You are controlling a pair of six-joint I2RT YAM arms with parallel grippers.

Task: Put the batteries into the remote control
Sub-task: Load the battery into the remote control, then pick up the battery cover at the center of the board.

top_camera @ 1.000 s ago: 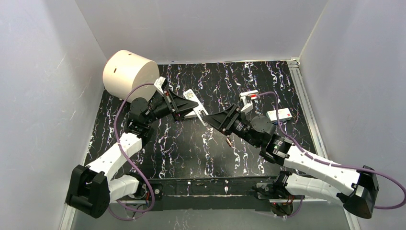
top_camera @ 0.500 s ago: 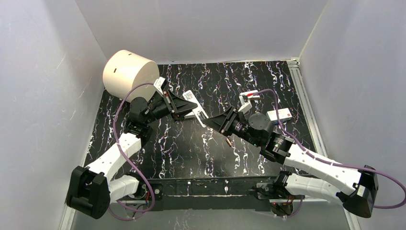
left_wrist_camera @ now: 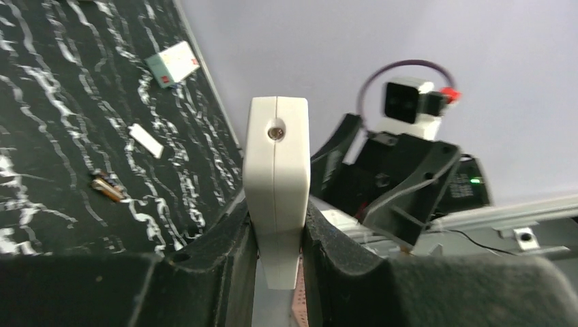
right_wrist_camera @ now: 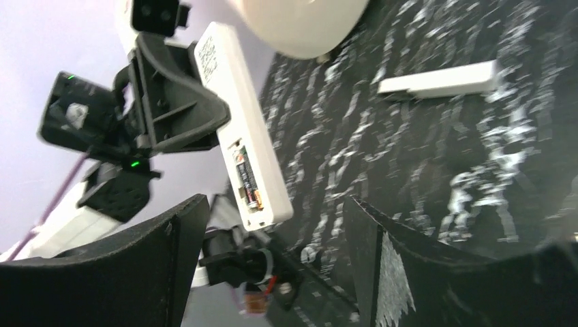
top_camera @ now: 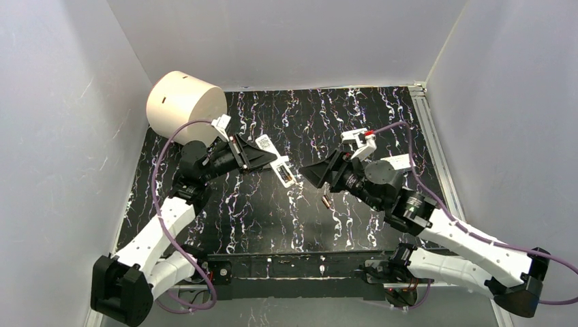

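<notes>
My left gripper (left_wrist_camera: pixel 278 231) is shut on the white remote control (top_camera: pixel 276 163) and holds it in the air above the mat, its free end towards the right arm. In the right wrist view the remote control (right_wrist_camera: pixel 238 122) shows its open recess, where a dark battery (right_wrist_camera: pixel 248 180) with an orange end lies. Another battery (top_camera: pixel 328 201) lies loose on the mat, below my right gripper (top_camera: pixel 312 174). That gripper (right_wrist_camera: pixel 272 225) is open and empty, a short way off the remote's end.
A cream cylinder (top_camera: pixel 185 103) stands at the back left. A plain white strip (right_wrist_camera: pixel 439 80) lies on the black marbled mat (top_camera: pixel 272 225). A white box with a red mark (top_camera: pixel 399 162) sits beside the right arm. Grey walls close in three sides.
The right gripper narrowed at the remote's end, then opened wide and drew back to the right. The left arm lifted and turned the remote. The loose battery has not moved.
</notes>
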